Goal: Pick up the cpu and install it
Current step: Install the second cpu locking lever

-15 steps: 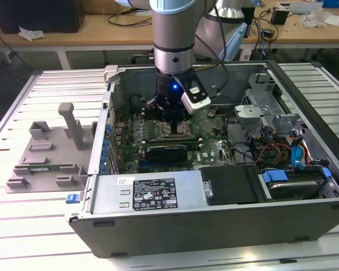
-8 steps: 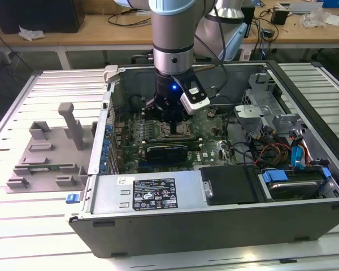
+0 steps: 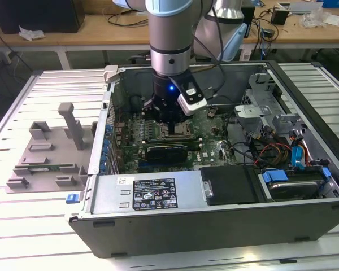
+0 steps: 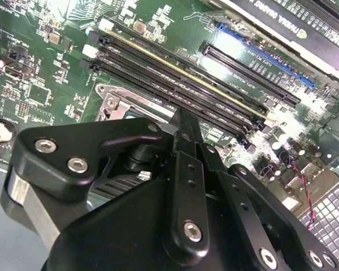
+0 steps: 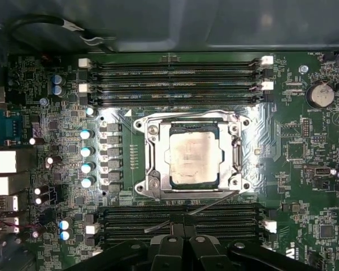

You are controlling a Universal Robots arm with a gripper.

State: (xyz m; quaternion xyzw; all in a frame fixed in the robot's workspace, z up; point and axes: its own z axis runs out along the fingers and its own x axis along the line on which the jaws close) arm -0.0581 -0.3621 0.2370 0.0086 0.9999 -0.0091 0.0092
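gripper (image 5: 183,240): nearest the lens in both wrist views, black linkage and screws; the fingers are drawn together with nothing seen between them, the tips in view and closed
gripper position: in the exterior view it hangs straight over the socket, low inside the computer case, apart from the cpu as far as the first wrist view shows
cpu (image 5: 194,155): lying flat inside the socket frame, silver-grey top up, sitting square and level with its edges parallel to the frame
socket frame (image 5: 148,151): metal, closes round the cpu on all four sides; a thin retention lever (image 5: 183,214) lies slanted just beside the frame, toward the gripper
memory slots (image 5: 178,79): long black rows on the far side of the socket from the gripper, more rows on the near side
handling, as a judgement: the cpu looks light, rigid and thin, its metal top slick; contacts underneath likely fragile, so hold by two opposite edges, kept level, no sliding
computer case (image 3: 226,223): open on its side, holding the motherboard (image 5: 305,164), a graphics card (image 3: 166,151) on the exterior camera's side of the socket, loose cables and a drive bay
fixture tray (image 3: 48,155): grey, outside the case at the exterior view's left, well apart from the socket; no cpu seen on it
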